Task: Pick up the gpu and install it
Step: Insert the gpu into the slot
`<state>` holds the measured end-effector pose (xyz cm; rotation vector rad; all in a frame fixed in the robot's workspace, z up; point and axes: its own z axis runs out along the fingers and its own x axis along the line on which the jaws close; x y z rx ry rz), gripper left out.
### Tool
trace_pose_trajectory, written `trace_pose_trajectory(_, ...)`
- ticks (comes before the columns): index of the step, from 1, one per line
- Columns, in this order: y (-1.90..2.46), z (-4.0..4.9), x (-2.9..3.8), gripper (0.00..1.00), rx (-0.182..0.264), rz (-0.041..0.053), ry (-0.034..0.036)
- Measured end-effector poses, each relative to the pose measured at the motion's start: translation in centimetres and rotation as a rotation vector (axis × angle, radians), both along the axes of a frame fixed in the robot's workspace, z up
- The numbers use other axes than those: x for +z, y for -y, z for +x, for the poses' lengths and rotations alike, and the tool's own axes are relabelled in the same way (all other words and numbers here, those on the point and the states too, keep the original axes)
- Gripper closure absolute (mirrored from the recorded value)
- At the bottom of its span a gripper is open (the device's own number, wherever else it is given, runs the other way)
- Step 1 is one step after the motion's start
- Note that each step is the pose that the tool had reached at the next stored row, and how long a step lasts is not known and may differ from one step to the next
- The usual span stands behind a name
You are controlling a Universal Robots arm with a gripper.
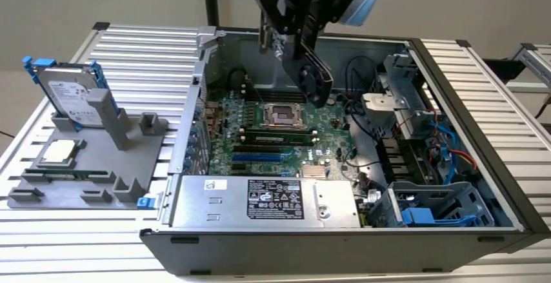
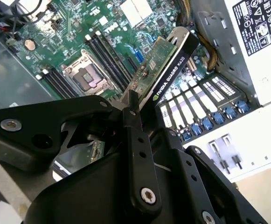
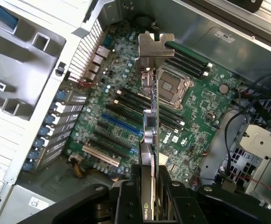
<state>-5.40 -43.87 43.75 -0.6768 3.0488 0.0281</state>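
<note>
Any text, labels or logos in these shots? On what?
White lettering along the black edge of the gpu, second wrist view: print present, not transcribed.
Black-and-white sticker on the power supply, exterior view: too small to read.
Label on the hard drive: too small to read.
White logo on the motherboard, first wrist view: not transcribed.

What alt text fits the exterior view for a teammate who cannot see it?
The gripper holds the gpu above the motherboard inside the open computer case. On the exterior view's left, a grey fixture holds a hard drive with blue rails.
</note>
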Motion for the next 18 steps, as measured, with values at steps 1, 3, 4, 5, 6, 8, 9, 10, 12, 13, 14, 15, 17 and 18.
trace_pose_trajectory(1, 0.0, 0.0, 0.0, 1.0, 0.01, 0.0, 0.0)
trace_pose_trajectory(3, 0.0, 0.0, 0.0, 1.0, 0.03, 0.0, 0.0)
trace_pose_trajectory(4, 0.0, 0.0, 0.0, 1.0, 0.041, 0.0, 0.0)
trace_pose_trajectory(5, 0.0, 0.0, 0.0, 1.0, 0.051, 0.0, 0.0)
trace_pose_trajectory(6, 0.0, 0.0, 0.0, 1.0, 0.061, 0.0, 0.0)
trace_pose_trajectory(8, 0.0, 0.0, 0.0, 1.0, 0.082, 0.0, 0.0)
trace_pose_trajectory(9, 0.0, 0.0, 0.0, 1.0, 0.092, 0.0, 0.0)
trace_pose_trajectory(10, 0.0, 0.0, 0.0, 1.0, 0.102, 0.0, 0.0)
trace_pose_trajectory(12, 0.0, 0.0, 0.0, 1.0, 0.122, 0.0, 0.0)
trace_pose_trajectory(13, 0.0, 0.0, 0.0, 1.0, 0.132, 0.0, 0.0)
trace_pose_trajectory(14, 0.0, 0.0, 0.0, 1.0, 0.142, 0.0, 0.0)
trace_pose_trajectory(15, 0.0, 0.0, 0.0, 1.0, 0.152, 0.0, 0.0)
trace_pose_trajectory(17, 0.0, 0.0, 0.0, 1.0, 0.174, 0.0, 0.0)
trace_pose_trajectory(18, 0.0, 0.0, 0.0, 1.0, 0.184, 0.0, 0.0)
